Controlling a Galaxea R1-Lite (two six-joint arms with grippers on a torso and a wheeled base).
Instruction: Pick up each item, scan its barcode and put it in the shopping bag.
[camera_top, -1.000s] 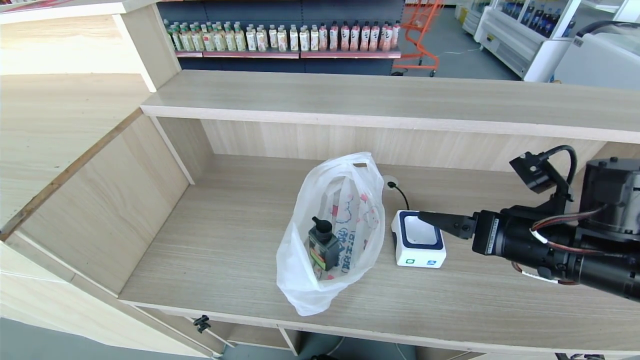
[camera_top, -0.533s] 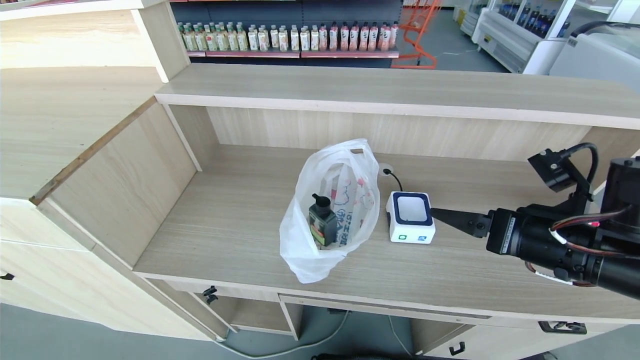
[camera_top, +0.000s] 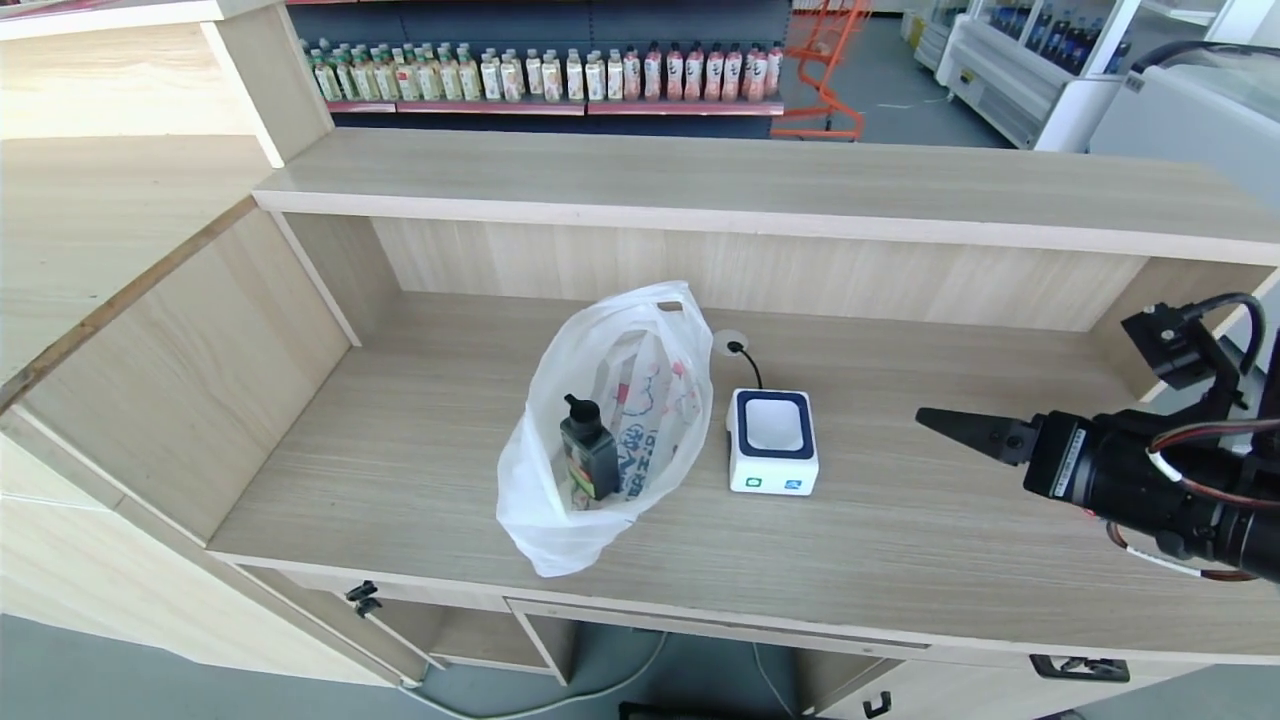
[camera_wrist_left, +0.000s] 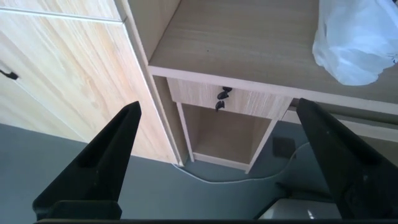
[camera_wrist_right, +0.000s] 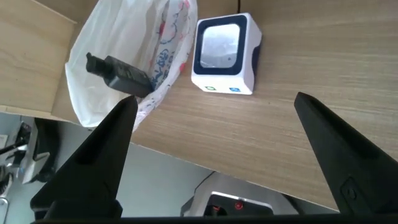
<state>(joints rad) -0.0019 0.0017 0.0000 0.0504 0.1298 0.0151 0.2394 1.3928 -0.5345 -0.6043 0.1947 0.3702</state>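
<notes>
While one white plastic shopping bag (camera_top: 545, 500) stands about midway along the counter (camera_top: 900, 540), its bulging bottom close to the front edge, one dark pump bottle (camera_top: 588, 458) stands upright inside it. Behind the bottle there is a white surface with pink and blue print; whether that is a second item or the bag's own print cannot be told. One white scanner (camera_top: 771, 442) with a dark-framed window on top sits just beside the bag, on the side toward the counter's right edge, not touching it. One black cable (camera_top: 748, 364) runs from the scanner's back to a round hole near the back wall.

One arm comes in level from the right edge, above the surface. Its right gripper (camera_top: 935, 420) points at the scanner, well apart from it and holding nothing; in the right wrist view the right gripper (camera_wrist_right: 213, 104) has its jaws wide apart, with the scanner (camera_wrist_right: 224, 53) and bag (camera_wrist_right: 99, 37) beyond them.

Seen in the left wrist view, the left gripper (camera_wrist_left: 217, 109) hangs off the counter, out past its front edge toward the front left corner, jaws spread wide and empty, facing a drawer front with one black handle (camera_wrist_left: 222, 99).
</notes>
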